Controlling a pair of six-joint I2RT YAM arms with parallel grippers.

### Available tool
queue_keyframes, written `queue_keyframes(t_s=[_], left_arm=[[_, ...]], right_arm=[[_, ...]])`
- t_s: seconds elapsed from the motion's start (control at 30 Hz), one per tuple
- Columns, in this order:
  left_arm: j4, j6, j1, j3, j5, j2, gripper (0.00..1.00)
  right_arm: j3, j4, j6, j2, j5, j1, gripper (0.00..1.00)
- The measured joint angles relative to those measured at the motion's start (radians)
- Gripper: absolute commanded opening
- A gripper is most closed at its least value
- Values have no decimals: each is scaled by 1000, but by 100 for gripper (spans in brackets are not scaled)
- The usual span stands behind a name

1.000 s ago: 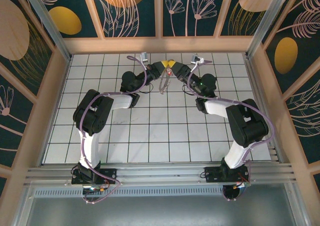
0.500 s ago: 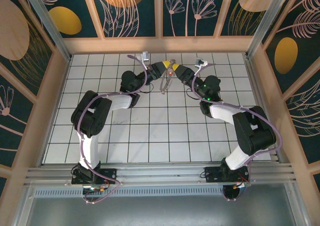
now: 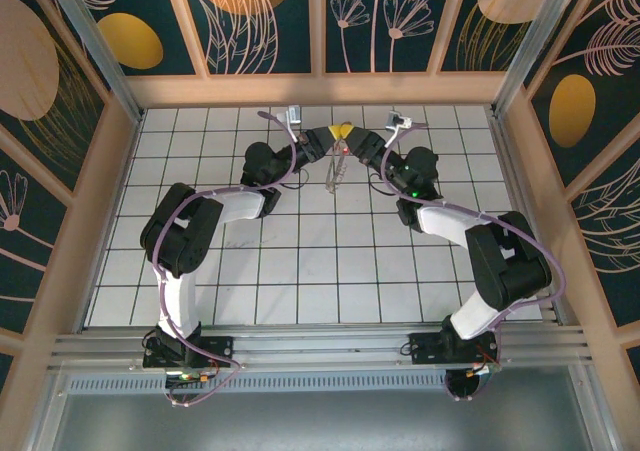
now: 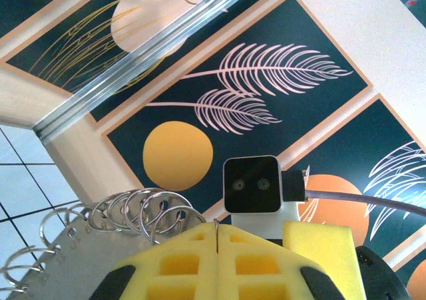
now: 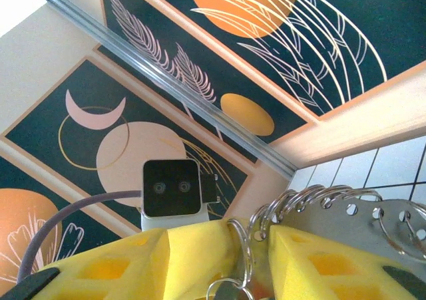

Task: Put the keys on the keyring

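Note:
My two grippers meet tip to tip above the back middle of the table. The left gripper point(image 3: 331, 132) point(image 4: 217, 230) is shut, its yellow pads pinching the thin edge of one ring. The keyring point(image 3: 335, 171) point(image 4: 80, 247) point(image 5: 346, 223), a silvery plate with a row of wire rings, hangs below. The right gripper point(image 3: 351, 134) point(image 5: 256, 237) has its pads a little apart around a wire ring and the plate's edge. Low between them sit a small ring, a grey blade and a bit of red: the key point(image 3: 344, 149) point(image 5: 257, 291).
The white tiled floor point(image 3: 320, 261) lies open in front of both arms. Patterned walls and wooden rails enclose the back and sides, and the back wall point(image 3: 320, 89) is close behind the grippers. Each wrist view faces the other arm's camera point(image 4: 251, 185) point(image 5: 172, 188).
The right arm has swung its elbow outward to the right and both grippers have shifted slightly right. The hanging keyring has moved with them. The left gripper has stayed shut.

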Motion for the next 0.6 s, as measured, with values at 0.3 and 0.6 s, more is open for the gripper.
queue_keyframes(t_s=[0.3,0.6], left_arm=[[1,10,1,0,-6,0,0],[-3,15,1,0,-8,0,0]], right_arm=[[6,-3,-5,11,5,3,24],[1,0,-5,11,6,3,25]])
